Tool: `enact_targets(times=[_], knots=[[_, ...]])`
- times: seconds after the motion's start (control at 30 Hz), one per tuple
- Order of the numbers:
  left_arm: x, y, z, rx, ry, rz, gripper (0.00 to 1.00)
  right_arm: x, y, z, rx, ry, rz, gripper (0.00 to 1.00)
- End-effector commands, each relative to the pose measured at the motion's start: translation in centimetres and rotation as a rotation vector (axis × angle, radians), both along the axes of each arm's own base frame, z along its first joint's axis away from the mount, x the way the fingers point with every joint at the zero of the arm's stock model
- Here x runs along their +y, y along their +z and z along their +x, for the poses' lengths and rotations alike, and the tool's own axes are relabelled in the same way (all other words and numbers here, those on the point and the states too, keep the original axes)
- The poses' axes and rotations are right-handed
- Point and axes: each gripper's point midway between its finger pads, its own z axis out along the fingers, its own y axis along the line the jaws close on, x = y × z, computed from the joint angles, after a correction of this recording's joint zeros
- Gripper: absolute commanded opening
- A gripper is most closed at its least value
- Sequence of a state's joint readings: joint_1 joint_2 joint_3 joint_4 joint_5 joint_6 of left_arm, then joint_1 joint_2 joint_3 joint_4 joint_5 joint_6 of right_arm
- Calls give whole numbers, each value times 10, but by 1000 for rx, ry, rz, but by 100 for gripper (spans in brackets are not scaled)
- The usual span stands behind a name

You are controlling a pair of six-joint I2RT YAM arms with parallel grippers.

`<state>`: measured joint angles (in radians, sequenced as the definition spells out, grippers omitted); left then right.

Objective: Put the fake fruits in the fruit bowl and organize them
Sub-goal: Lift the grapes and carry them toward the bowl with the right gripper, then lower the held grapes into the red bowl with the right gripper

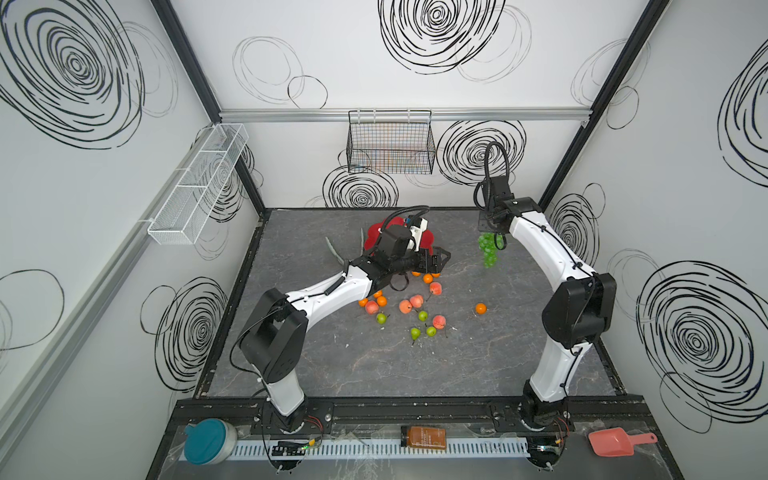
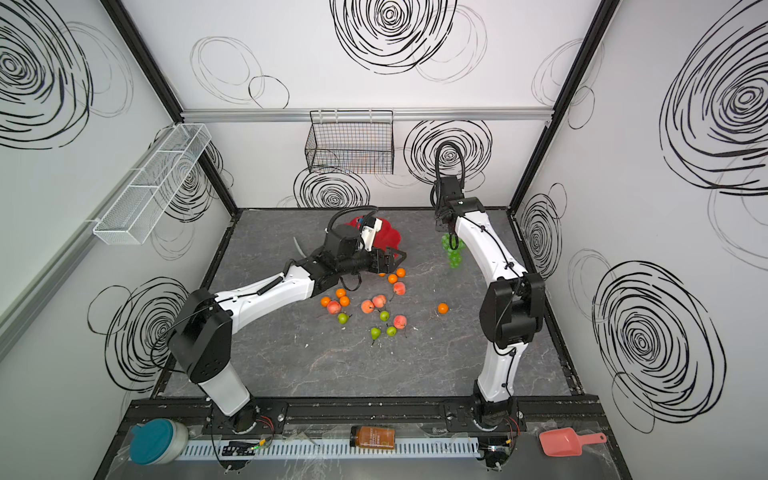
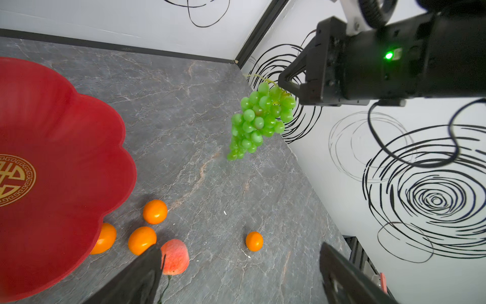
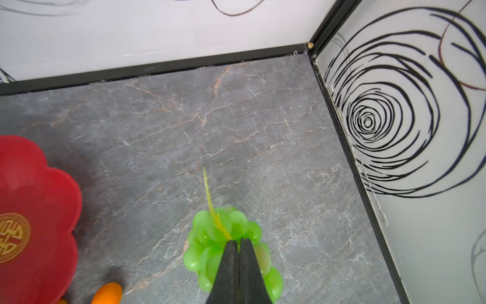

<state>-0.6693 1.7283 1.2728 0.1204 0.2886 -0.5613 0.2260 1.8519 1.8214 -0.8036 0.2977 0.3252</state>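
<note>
The red scalloped fruit bowl (image 1: 374,232) (image 3: 65,158) (image 4: 39,189) sits at the back middle of the table, half hidden by my left arm, and nothing shows inside it. My right gripper (image 4: 238,240) (image 1: 498,240) is shut on the stem of the green grapes (image 1: 487,249) (image 2: 453,251) (image 3: 259,121) (image 4: 205,229), which hang in the air right of the bowl. My left gripper (image 1: 442,259) (image 3: 240,248) stands open and empty by the bowl's right edge. Tangerines (image 1: 481,308), peaches (image 1: 435,288) and pears (image 1: 415,333) lie scattered on the table in front of the bowl.
A black wire basket (image 1: 390,145) hangs on the back wall and a white mesh shelf (image 1: 199,183) on the left wall. Beyond the front rail lie a teal-lidded tub (image 1: 205,441), an amber jar (image 1: 423,437) and a pink scoop (image 1: 615,441).
</note>
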Motion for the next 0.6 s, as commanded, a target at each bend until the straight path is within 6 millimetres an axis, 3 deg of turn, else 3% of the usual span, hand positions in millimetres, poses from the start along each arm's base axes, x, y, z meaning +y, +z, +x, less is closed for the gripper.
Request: enact_targets(times=[0.0, 0.13, 0.27, 0.4, 0.57], knots=[[3, 26, 11, -45, 33, -39, 96, 23, 58, -5, -137, 63, 38, 0], [30, 34, 22, -48, 89, -38, 96, 59, 92, -6, -244, 147, 86, 0], [70, 39, 38, -42, 156, -49, 96, 104, 114, -6, -298, 236, 161, 0], [118, 38, 52, -33, 248, -36, 96, 147, 114, -2, -312, 316, 222, 0], [168, 28, 64, -40, 336, -15, 96, 200, 95, 7, -295, 395, 243, 0]])
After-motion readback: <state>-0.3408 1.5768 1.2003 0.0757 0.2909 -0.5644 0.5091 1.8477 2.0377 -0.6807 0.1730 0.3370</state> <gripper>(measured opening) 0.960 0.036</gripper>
